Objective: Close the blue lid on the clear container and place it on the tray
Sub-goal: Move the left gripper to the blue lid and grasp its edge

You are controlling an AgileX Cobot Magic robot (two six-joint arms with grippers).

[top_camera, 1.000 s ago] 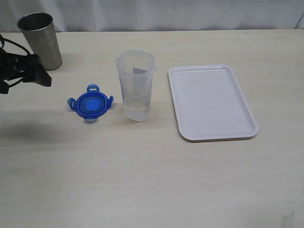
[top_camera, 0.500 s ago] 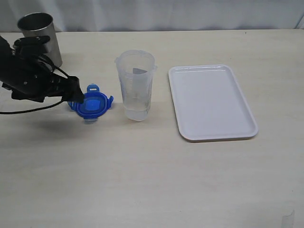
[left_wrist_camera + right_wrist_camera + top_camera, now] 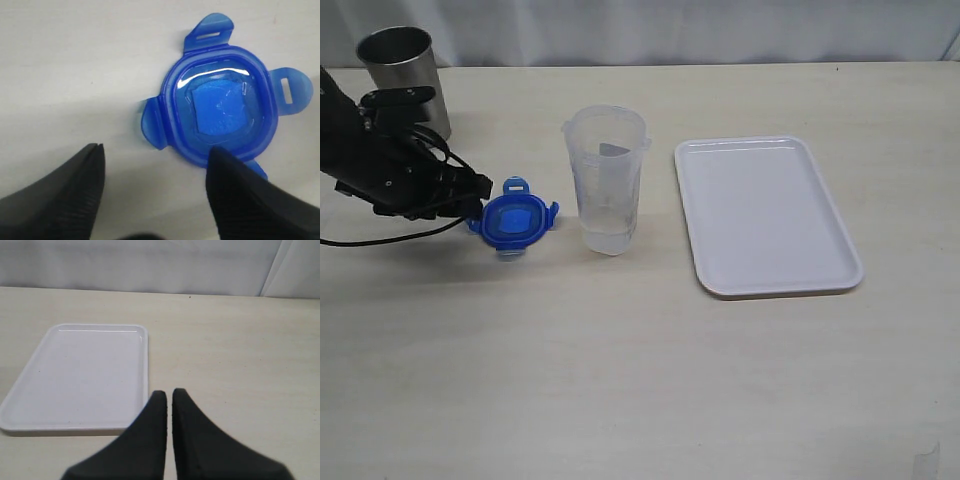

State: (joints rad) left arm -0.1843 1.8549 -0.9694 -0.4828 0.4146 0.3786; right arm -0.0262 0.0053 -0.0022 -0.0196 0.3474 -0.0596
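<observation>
While my left fingers (image 3: 80,185) hang low over the desk (image 3: 620,380), they stand partway apart and grip nothing. In the left wrist view, 1 of them overlaps the near edge of the blue lid (image 3: 513,220) and the other sits off to the side over bare desk. Whether that 1 actually touches the lid, I cannot tell. The lid lies flat on the desk with all 4 flaps spread outward and a square patch showing in its middle. Just beside it, across a small gap, the clear container (image 3: 606,180) stands upright with its mouth open. On the container's other side the white tray (image 3: 765,215) lies flat on the desk, near but not touching. Behind my left arm, toward the far corner, a steel cup (image 3: 405,80) stands upright. My right fingers (image 3: 155,430) are pressed together with nothing between them, hovering over the desk close to the tray's edge.
</observation>
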